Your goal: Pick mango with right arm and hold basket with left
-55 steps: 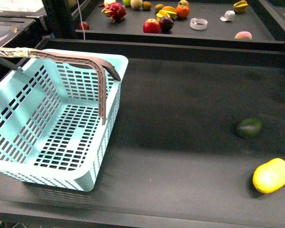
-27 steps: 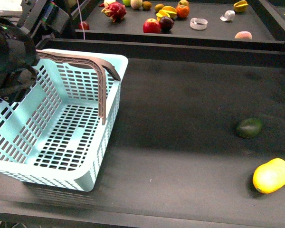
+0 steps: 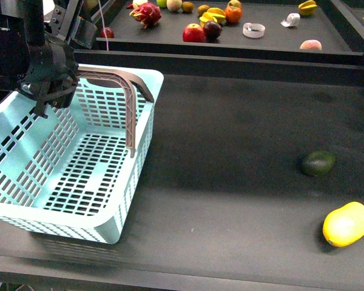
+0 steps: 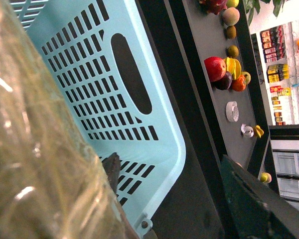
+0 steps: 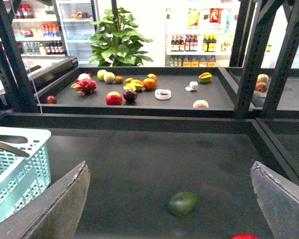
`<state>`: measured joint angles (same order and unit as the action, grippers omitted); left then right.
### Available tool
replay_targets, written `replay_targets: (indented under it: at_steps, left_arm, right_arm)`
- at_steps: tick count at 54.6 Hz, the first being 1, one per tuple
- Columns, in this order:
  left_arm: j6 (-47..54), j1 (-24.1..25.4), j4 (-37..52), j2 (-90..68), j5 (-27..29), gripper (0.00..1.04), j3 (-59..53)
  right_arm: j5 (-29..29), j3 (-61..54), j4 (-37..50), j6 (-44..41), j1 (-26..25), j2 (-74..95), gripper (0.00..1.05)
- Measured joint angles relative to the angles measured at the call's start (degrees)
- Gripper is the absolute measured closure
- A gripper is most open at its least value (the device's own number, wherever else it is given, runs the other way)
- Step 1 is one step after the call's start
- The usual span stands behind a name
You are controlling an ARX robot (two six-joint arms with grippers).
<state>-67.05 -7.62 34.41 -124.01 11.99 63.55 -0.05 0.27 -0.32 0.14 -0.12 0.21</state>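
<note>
Where the dark worktop [image 3: 230, 194] fills most of the front view, the pale turquoise basket [image 3: 118, 224] sits at the left of the frame with its grey-brown handle [image 3: 130, 115] raised. At upper left the left hand [image 3: 51, 85] is at the handle's far end. Whether it is clenched on the handle I cannot tell, since its wrist view is partly covered by blurred tape up close. The right hand [image 5: 169, 167] is released, its fingers [image 5: 65, 199] spread wide over the worktop. The mango [image 3: 346, 224] lies at lower right, apart from both hands, with a dark green fruit [image 3: 318, 163] just above it.
</note>
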Motion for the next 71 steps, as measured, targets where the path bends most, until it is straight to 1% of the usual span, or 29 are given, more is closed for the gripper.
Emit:
replay_targets:
  at_steps: [9,10,17,18,20,29,35,40,49,54,61,66,71]
  left_arm:
    - [-0.5,-0.1,-1.2,-0.3,-0.2,0.76,0.4]
    - [-0.5,-0.1,-1.2,-0.3,-0.2,0.77,0.4]
    - [-2.9,-0.7,-2.4,-0.1,-0.7,0.98,0.3]
    - [-2.7,-0.8,-2.5,0.0,-0.7,0.99,0.3]
    - [0.6,-1.0,-2.8,0.4,-1.1,1.0,0.3]
    - [2.7,-2.5,-3.4,3.7,-1.3,1.0,-2.7]
    - [5.9,-4.1,-3.2,7.9,-1.5,1.0,-5.1]
    - [9.2,-5.3,-0.7,12.4,-2.2,1.0,-7.4]
    - [15.8,-8.1,4.7,18.0,-6.1,1.0,-11.2]
    - [20.6,-10.5,7.9,20.6,-8.1,1.0,-14.1]
    - [28.3,-14.2,9.0,22.5,-10.1,1.0,-17.2]
    - [31.8,-16.3,11.0,22.6,-11.1,1.0,-19.3]
    - [35.2,-18.9,13.6,22.6,-13.3,1.0,-21.7]
  right_arm:
    - [0.0,0.0,0.0,0.0,0.0,0.0,0.08]
    - [0.0,0.0,0.0,0.0,0.0,0.0,0.08]
    - [0.0,0.0,0.0,0.0,0.0,0.0,0.08]
    - [0.0,0.0,0.0,0.0,0.0,0.0,0.08]
    - [0.0,0.0,0.0,0.0,0.0,0.0,0.08]
    - [0.0,0.0,0.0,0.0,0.0,0.0,0.08]
    - [0.0,0.0,0.0,0.0,0.0,0.0,0.08]
    - [0.0,0.0,0.0,0.0,0.0,0.0,0.08]
    - [0.0,0.0,0.0,0.0,0.0,0.0,0.08]
    - [0.0,0.0,0.0,0.0,0.0,0.0,0.08]
    - [0.0,0.0,0.0,0.0,0.0,0.0,0.08]
    - [0.0,0.0,0.0,0.0,0.0,0.0,0.08]
    - [0.0,0.0,0.0,0.0,0.0,0.0,0.08]
